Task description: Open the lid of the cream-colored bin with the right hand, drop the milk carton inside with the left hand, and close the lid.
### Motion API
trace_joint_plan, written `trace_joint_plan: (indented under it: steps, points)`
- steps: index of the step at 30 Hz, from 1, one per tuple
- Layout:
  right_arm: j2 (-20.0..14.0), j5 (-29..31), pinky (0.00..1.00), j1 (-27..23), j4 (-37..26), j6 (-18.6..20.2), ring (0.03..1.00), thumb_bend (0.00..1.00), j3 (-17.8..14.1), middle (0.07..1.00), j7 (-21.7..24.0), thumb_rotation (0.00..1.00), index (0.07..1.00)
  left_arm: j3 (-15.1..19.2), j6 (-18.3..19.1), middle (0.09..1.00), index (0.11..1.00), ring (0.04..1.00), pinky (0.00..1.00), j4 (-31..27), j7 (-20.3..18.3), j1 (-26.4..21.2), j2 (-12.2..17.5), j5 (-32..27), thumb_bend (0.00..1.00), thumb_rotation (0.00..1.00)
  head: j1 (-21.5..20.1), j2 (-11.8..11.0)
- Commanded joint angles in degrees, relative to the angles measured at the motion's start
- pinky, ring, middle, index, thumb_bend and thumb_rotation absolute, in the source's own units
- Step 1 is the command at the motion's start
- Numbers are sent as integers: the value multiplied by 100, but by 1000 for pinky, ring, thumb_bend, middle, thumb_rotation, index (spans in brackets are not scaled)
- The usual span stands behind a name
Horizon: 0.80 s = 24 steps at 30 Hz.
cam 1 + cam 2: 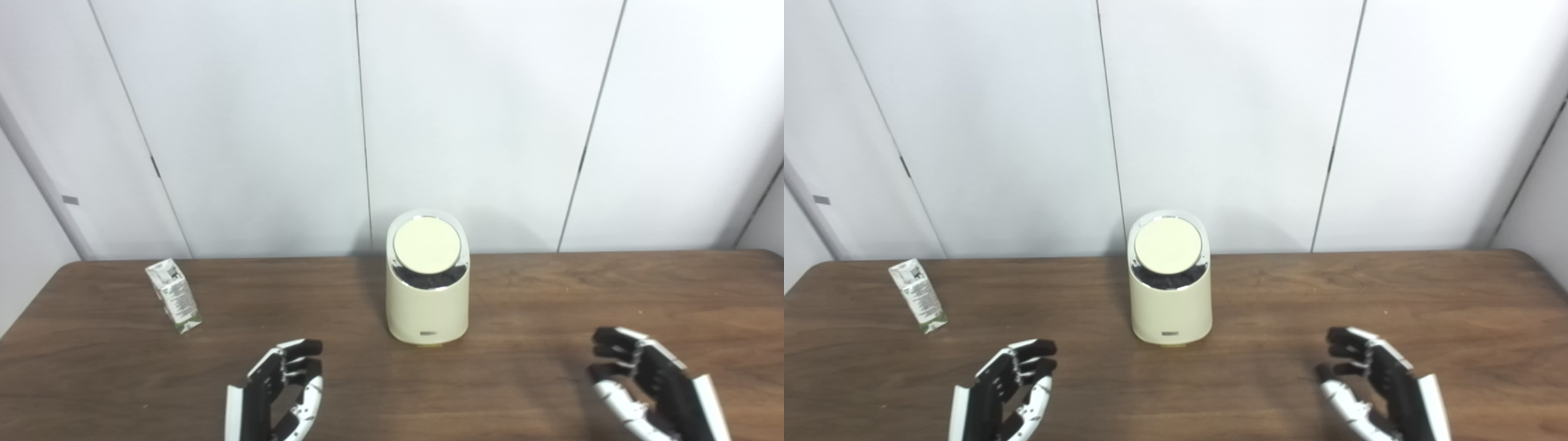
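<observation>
The cream-colored bin (427, 306) stands upright at the middle of the brown table, near the back. Its round lid (426, 245) is shut and slopes down to the front, with a shiny dark band below it. A small milk carton (173, 296), white with green print, stands slightly tilted at the far left. My left hand (278, 392) hovers open over the front of the table, below and between carton and bin. At the front right my right hand (643, 386) is open too, fingers apart, holding nothing. Neither hand touches the bin or carton.
The brown wooden table (551, 294) runs the full width of the view, its back edge against white wall panels (478, 122). Nothing else stands on it besides the bin and carton.
</observation>
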Motion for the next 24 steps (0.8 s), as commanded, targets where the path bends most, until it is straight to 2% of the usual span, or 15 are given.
trace_joint_plan:
  steps: [1, 2, 4, 5, 7, 11, 14, 18, 20, 22, 24]
  points:
    - [-276, 348, 728, -553, -693, 564, 811, 354, -78, 823, 217, 520, 809, -16, -185, 663, 655, 617, 529, -82, 71, -119, 10, 101, 256, 281, -42, -11]
    - [-365, 463, 768, -814, -911, 882, 844, 355, -105, 857, 276, 605, 847, -8, -184, 665, 656, 618, 530, -88, 71, -116, 4, 65, 259, 283, -42, -11]
    - [-490, 655, 848, -1366, -1178, 1421, 891, 411, -146, 903, 318, 712, 897, 3, -200, 665, 653, 621, 534, -76, 98, -117, -3, 37, 259, 258, -85, 6]
    - [-534, 711, 911, -1675, -1271, 1702, 925, 488, -145, 932, 314, 766, 924, 10, -200, 665, 652, 622, 535, -67, 109, -117, -3, 35, 256, 252, -90, 14]
    - [-599, 727, 960, -2253, -1352, 2093, 955, 535, -76, 956, 278, 815, 955, 5, -179, 664, 653, 620, 535, -67, 120, -117, -2, 47, 254, 250, -95, 15]
    - [-632, 271, 915, -3260, -1060, 2182, 947, 621, 283, 943, 305, 774, 957, -9, -209, 665, 656, 620, 539, -13, 123, -145, 14, -4, 256, 247, -85, -15]
    - [-592, -216, 929, -3736, -684, 2182, 964, 669, 533, 961, 463, 758, 979, 2, -191, 664, 656, 616, 536, 16, 147, -173, 20, 40, 258, 279, -64, -27]
    - [-455, -900, 924, -4114, -160, 2183, 980, 636, 785, 992, 753, 671, 993, 7, -169, 662, 655, 620, 538, 33, 135, -199, 3, -38, 255, 244, -64, -17]
    - [-370, -1349, 830, -4184, 79, 2183, 938, 678, 880, 970, 877, 669, 970, -10, -123, 658, 653, 612, 528, 25, 131, -202, 3, 18, 251, 245, -46, -22]
    - [-352, -1738, 801, -4208, 316, 2181, 921, 698, 1024, 959, 947, 671, 957, -34, -115, 656, 652, 609, 524, 29, 98, -202, 10, -5, 248, 248, -35, -39]
    - [-364, -1901, 856, -4236, 566, 2175, 949, 706, 1183, 976, 922, 654, 963, -50, -94, 659, 654, 610, 529, 16, 69, -196, 13, -27, 252, 259, -35, -39]
